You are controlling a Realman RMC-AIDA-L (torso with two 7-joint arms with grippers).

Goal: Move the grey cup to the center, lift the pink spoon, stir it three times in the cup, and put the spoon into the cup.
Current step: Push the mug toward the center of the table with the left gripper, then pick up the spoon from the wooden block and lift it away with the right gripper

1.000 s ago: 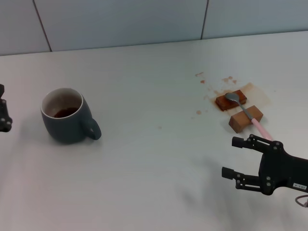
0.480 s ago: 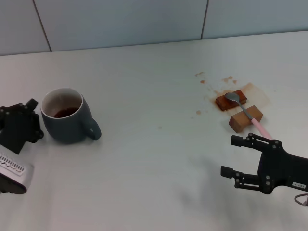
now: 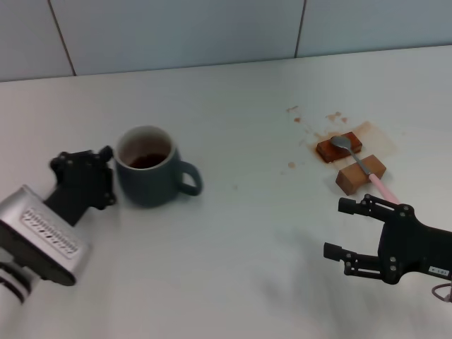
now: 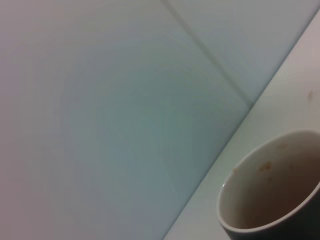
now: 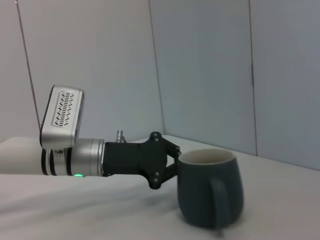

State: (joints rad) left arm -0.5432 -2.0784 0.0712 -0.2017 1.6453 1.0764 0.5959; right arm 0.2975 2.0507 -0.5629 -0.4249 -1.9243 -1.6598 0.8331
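The grey cup (image 3: 149, 174) stands upright on the white table (image 3: 233, 233), left of the table's middle, with its loop handle pointing toward my right side and a brown stain at the bottom of its white inside. My left gripper (image 3: 106, 176) is pressed against the cup's wall on the side opposite the handle; from the head camera and from my right wrist camera, where the cup (image 5: 210, 187) and that gripper (image 5: 172, 162) show side on, its fingers meet the cup's wall, but I cannot tell whether they are spread around it or closed on the rim. My left wrist camera shows only the cup's rim and stained white inside (image 4: 272, 187) close up, with the wall panels behind. Well to the right of the cup, the pink spoon (image 3: 361, 164) lies across two brown blocks (image 3: 351, 161), its metal bowl resting on the block farther from me, which sits in a brown spill, and its pink handle running over the nearer block toward me. My right gripper (image 3: 343, 229) hovers right of the cup and near the spoon's handle end, with its fingers spread wide and nothing between them, pointing toward the cup.
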